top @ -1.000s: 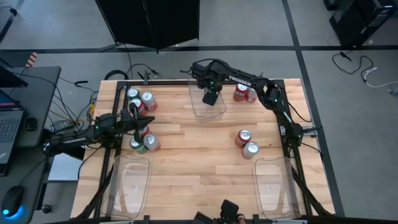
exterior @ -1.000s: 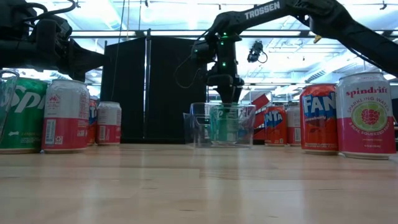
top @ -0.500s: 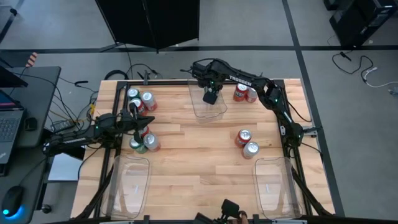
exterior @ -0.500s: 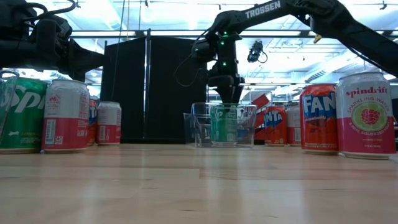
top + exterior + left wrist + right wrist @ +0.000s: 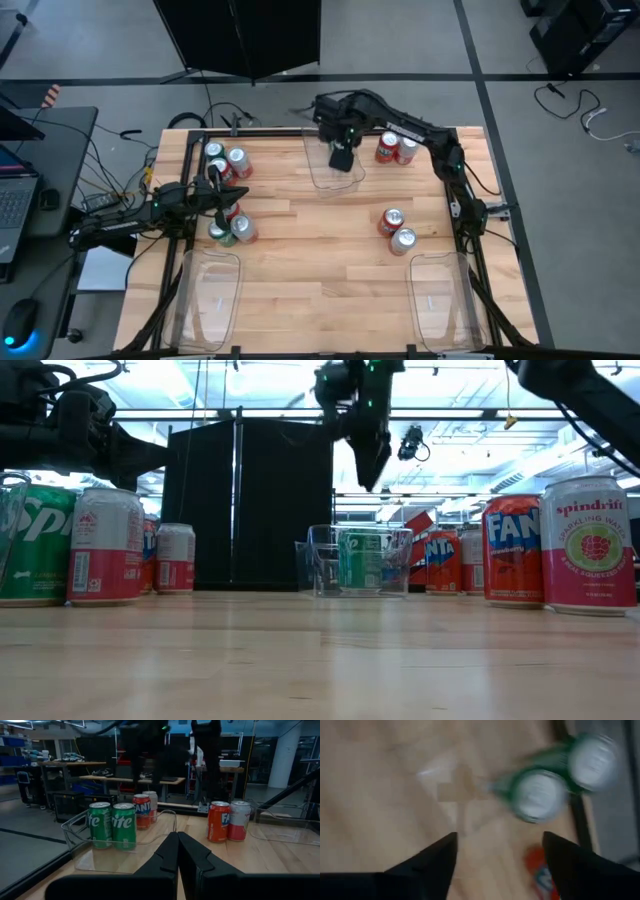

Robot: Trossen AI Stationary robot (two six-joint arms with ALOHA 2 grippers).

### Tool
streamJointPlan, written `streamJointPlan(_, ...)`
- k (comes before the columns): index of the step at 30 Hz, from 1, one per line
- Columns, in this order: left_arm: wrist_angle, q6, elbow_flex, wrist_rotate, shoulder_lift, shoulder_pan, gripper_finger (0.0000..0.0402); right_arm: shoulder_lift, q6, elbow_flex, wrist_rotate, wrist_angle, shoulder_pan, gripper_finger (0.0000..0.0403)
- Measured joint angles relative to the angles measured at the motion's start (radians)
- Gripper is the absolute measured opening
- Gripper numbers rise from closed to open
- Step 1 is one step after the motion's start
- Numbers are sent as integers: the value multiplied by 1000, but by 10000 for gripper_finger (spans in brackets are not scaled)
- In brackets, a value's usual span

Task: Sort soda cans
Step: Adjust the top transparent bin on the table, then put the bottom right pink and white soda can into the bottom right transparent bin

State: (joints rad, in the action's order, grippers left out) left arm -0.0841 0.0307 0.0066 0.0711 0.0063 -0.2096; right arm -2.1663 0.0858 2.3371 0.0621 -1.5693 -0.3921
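The right gripper hangs over the clear plastic tray at the table's far edge, its two dark fingers spread apart with nothing between them. Below and ahead of those fingers, two green soda cans stand upright inside the tray, their round silver tops facing the wrist camera. In the low view the gripper sits well above the tray rim, leaving open air between fingertips and can tops.

The left gripper waits near the table's left edge, its fingers pressed together and holding nothing. Past their tips, across open wood, the same tray wall shows the two green cans side by side against it; a red can and a silver-white can stand touching on bare planks beyond that tray.

The table is pale butcher-block with smooth lengthwise boards and a dark frame along its edges. Its middle is wide open. Two more thin-walled rectangular trays with rounded corners rest at the near-left corner and near-right corner. Other cans cluster at the left, at the far left, at the far right, and right of centre.
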Motion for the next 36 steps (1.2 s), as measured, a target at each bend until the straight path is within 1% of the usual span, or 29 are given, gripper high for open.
streamJointPlan(2, 0, 0, 0, 0, 0, 0, 11, 5, 50, 0, -55, -1, 38, 208)
streamJointPlan(6, 0, 0, 0, 0, 0, 0, 11, 5, 161, -36, -172, -2, 100, 89)
streamJointPlan(8, 0, 0, 0, 0, 0, 0, 11, 5, 193, -81, -184, 6, 119, 31)
streamJointPlan(9, 0, 0, 0, 0, 0, 0, 11, 5, 202, -108, -182, 13, 125, 16)
streamJointPlan(10, 0, 0, 0, 0, 0, 0, 11, 5, 204, -134, -172, 23, 130, 12)
streamJointPlan(12, 0, 0, 0, 0, 0, 0, 11, 5, 201, -178, -126, 57, 138, 20)
streamJointPlan(14, 0, 0, 0, 0, 0, 0, 11, 5, 204, -224, -104, 82, 141, 23)
streamJointPlan(20, 0, -9, 0, 0, 0, 0, 11, 7, 213, -316, -82, 176, 135, 3)
streamJointPlan(26, 0, -26, 0, 0, 0, 0, 11, 4, 201, -323, -89, 302, 123, 1)
streamJointPlan(31, 0, -77, 0, 0, 0, 0, 11, -5, 195, -328, -74, 421, 115, 2)
streamJointPlan(34, 0, -78, 0, 0, 0, 0, 11, -4, 194, -299, -71, 409, 117, 1)
streamJointPlan(36, -1, -75, 0, 0, 0, 0, 11, 7, 180, -250, -44, 355, 133, 0)
